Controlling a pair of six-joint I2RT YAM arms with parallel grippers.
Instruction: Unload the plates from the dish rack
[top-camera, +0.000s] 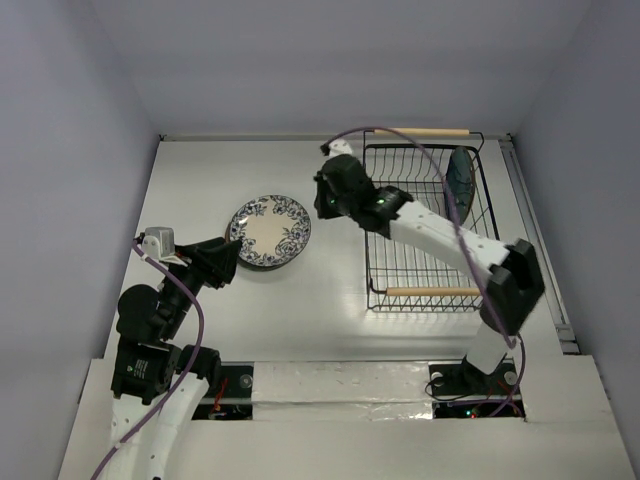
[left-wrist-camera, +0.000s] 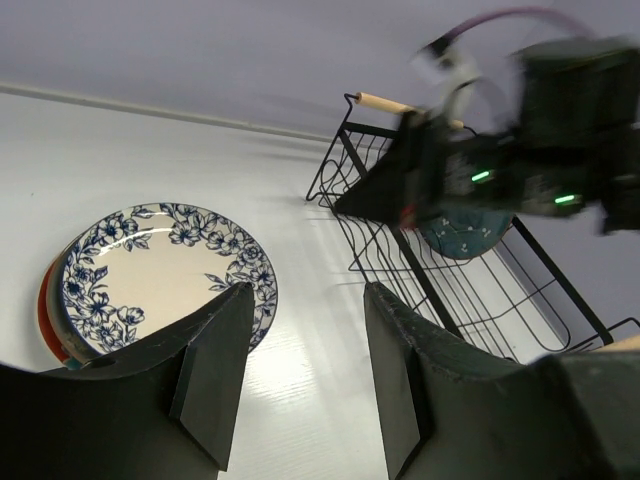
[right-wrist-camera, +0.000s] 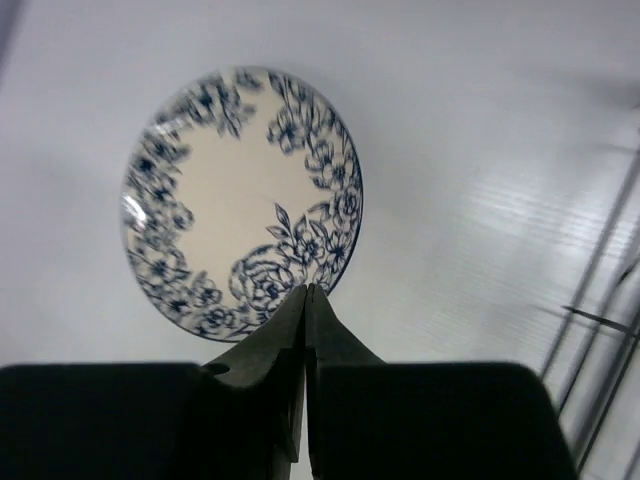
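Table (top-camera: 200, 170) from above, with both wrist views.

**Hidden or unclear.** The right arm (top-camera: 440, 232) lies across the dish rack (top-camera: 400, 262) and covers part of its wire floor. It also covers the right end of the near wooden handle (top-camera: 430, 292). In the left wrist view this arm is blurred and hides the upper part of the dark teal plate (left-wrist-camera: 462, 238). Under the floral plate (top-camera: 270, 231) only a grey-green and a reddish-brown rim (left-wrist-camera: 44, 305) of lower plates show, at the left edge; their faces are covered. Whether anything else lies in that stack cannot be told.

**Counts.**
- Plates: four in view, three stacked flat on the table left of the rack and one teal plate standing on edge in the rack's far right part.
- Rack: one, on the right half of the table.
- Handles: two, the near one and the far handle (top-camera: 430, 131).
- Arms: two.

**Grippers.**
- The right gripper (right-wrist-camera: 305, 320) has its fingers pressed together with nothing between them. It hangs just right of the floral plate, apart from it.
- The left gripper (left-wrist-camera: 305, 370) has its fingers spread and empty. It is at the near left of the stack and does not touch it.
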